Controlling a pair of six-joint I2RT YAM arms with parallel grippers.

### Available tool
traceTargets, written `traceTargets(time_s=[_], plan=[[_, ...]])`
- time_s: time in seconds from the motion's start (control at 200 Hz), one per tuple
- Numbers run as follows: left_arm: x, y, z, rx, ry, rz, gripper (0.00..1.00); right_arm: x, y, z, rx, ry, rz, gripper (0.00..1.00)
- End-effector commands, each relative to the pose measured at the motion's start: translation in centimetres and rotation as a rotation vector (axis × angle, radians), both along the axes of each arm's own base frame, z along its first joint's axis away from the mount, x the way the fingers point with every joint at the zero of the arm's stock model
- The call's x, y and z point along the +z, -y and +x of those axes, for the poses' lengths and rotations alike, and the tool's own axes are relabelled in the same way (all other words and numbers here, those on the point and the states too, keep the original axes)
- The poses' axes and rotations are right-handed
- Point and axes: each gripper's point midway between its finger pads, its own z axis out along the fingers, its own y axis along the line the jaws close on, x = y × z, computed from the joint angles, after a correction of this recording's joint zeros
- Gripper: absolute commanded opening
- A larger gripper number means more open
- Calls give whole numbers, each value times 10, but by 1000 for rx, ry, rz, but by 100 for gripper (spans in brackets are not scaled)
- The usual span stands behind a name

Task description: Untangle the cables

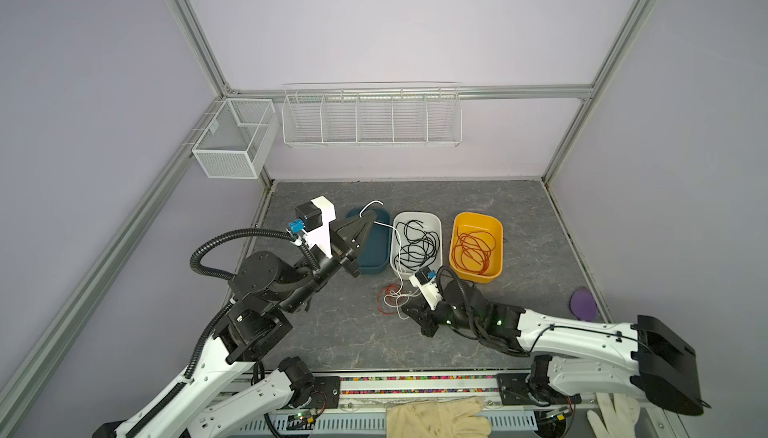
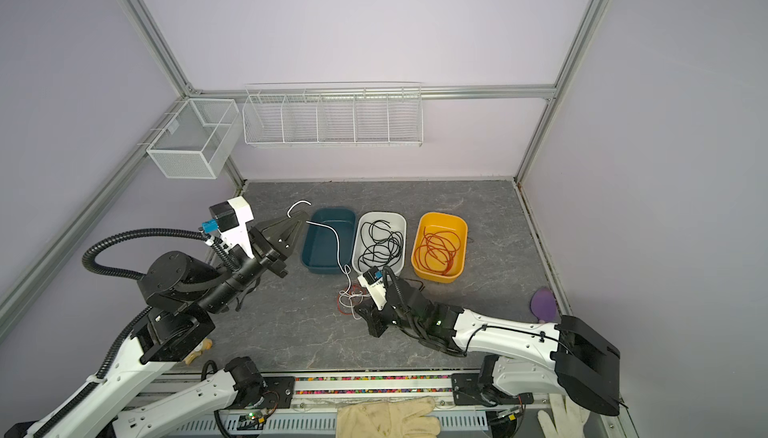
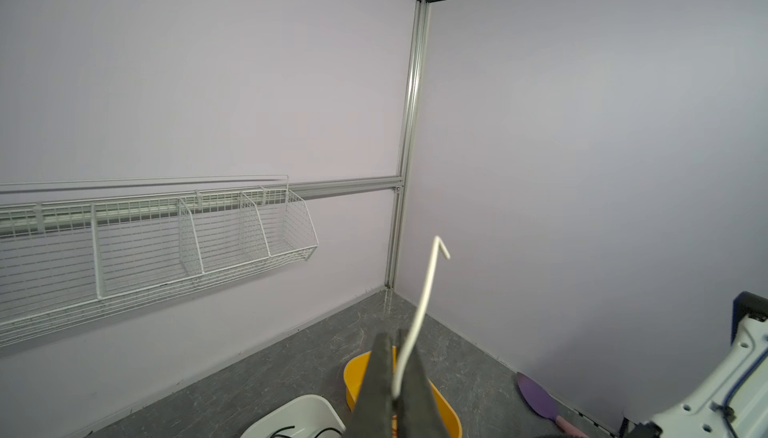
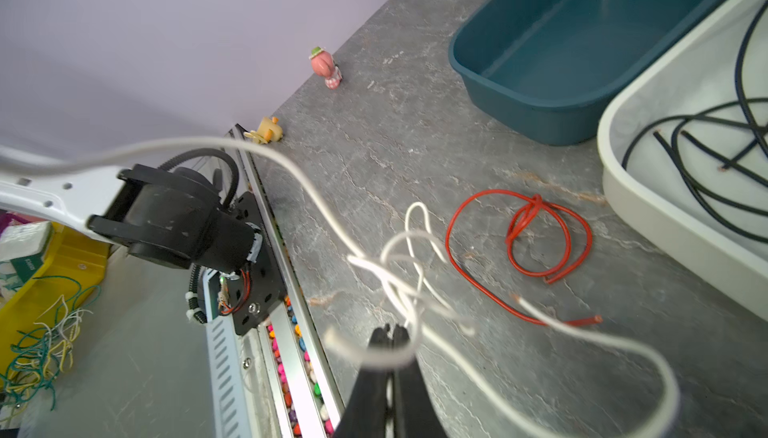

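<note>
**Clearance about my two tools.** From my right gripper (image 4: 391, 332) the slack thin white cable (image 4: 199, 141) climbs through the air to my raised left gripper (image 2: 306, 218), barring any crossing between them. Just ahead of the right gripper lies the knotted thin red cable (image 4: 536, 203). Beyond it the white plastic tub (image 4: 665, 228) and dark teal plastic tub (image 4: 540, 120) stand side by side as a wall. Behind both tools I have bare grey marbled tabletop (image 1: 353, 340), and a bare strip beyond the tubs.
</note>
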Motion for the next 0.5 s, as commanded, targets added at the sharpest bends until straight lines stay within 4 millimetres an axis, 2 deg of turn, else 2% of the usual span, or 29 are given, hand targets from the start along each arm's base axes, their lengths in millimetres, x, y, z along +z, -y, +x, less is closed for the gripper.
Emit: traceTargets(time_s=[0.0,0.15,0.175,0.495], plan=[[10,-12,3,80,38,44,0,-22,11,-1,-39,-22,-29,7],[27,-26,3,154,94,72,0,-50,27,-4,-77,-54,-72,7],[23,-20,10,161,85,99,0,-54,30,-4,-83,-58,-78,7],[44,-27,23,265,115,187,0,-92,62,-6,-170,-88,-138,7]])
